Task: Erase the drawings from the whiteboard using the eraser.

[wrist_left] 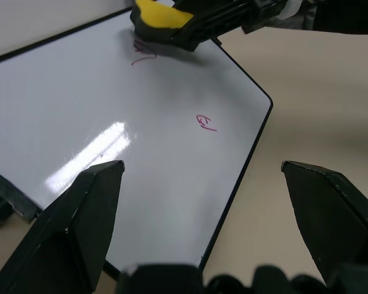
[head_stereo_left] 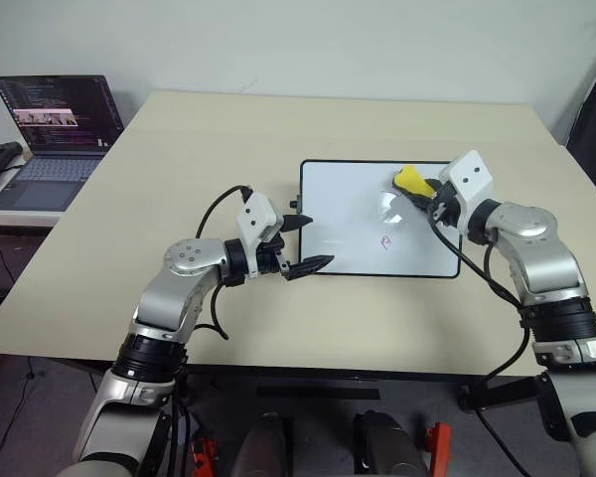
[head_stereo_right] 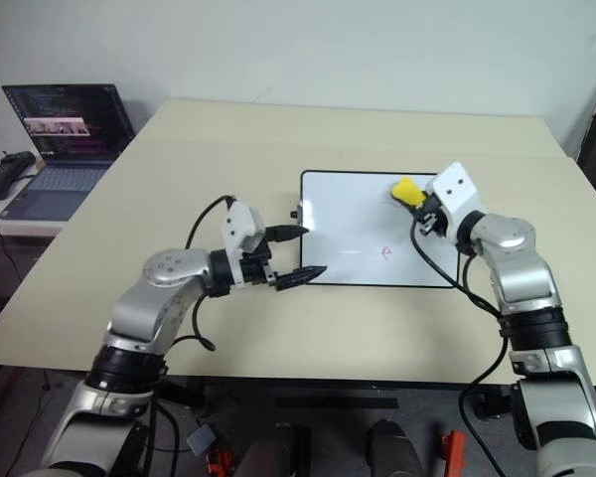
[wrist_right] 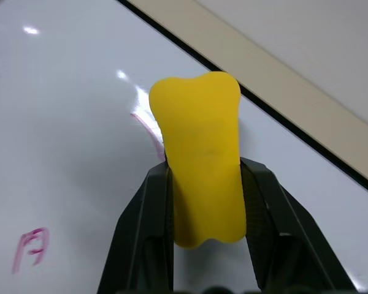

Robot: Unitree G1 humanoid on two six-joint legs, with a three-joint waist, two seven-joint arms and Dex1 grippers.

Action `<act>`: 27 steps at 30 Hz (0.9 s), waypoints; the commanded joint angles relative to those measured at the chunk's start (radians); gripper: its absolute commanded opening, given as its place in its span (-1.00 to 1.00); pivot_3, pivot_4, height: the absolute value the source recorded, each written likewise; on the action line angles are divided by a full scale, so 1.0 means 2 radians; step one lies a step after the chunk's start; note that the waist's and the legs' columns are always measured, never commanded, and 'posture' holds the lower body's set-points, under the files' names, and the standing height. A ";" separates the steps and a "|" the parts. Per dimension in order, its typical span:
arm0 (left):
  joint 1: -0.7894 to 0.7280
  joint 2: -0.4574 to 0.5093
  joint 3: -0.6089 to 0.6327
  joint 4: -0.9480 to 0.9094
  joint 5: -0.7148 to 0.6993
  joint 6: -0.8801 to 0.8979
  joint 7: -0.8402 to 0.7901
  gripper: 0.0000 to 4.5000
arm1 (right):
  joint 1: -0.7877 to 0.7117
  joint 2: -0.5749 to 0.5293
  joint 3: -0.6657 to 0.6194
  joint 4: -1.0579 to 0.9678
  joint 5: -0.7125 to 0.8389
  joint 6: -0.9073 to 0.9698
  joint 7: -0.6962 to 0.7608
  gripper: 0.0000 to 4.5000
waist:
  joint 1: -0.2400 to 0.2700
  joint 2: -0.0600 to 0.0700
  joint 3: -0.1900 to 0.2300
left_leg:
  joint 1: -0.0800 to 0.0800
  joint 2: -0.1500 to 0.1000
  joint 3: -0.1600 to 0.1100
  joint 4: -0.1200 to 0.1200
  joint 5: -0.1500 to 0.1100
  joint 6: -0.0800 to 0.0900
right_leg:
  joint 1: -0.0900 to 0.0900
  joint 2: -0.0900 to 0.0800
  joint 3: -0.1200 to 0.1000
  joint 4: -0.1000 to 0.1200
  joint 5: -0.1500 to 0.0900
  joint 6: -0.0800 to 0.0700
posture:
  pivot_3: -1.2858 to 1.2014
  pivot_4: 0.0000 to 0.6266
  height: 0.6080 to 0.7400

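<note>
The small bright yellow oblong eraser is clamped between the two black fingers of the right gripper, pinched across its narrow waist with most of its length projecting past the fingertips. It is judged light and somewhat soft, since its sides appear slightly drawn in where it is squeezed; a grip at mid-length, as seen, seems suited to pressing it flat without letting it pivot. It is held over the far right part of the glossy white whiteboard with the thin black frame, beside one pink-red marker drawing; whether it touches the surface cannot be told. A second pink-red scribble lies nearer the board's front edge. The board is judged stiff, slippery and liable to slide on the pale beige tabletop. The right forearm is angled inward over the board's right side. The left gripper is held with its fingers apart at the board's left front corner, reaching nearly level.
</note>
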 commanded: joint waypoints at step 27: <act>-0.008 0.000 0.010 -0.005 -0.001 -0.015 0.004 1.00 | -0.047 0.021 0.023 0.089 -0.079 -0.023 -0.077 -0.50 | -0.010 0.000 -0.001 | 0.004 0.000 0.001 0.002 0.002 0.001 | 0.002 0.000 0.002 0.005 0.000 0.001 | 0.03 -0.52 1.00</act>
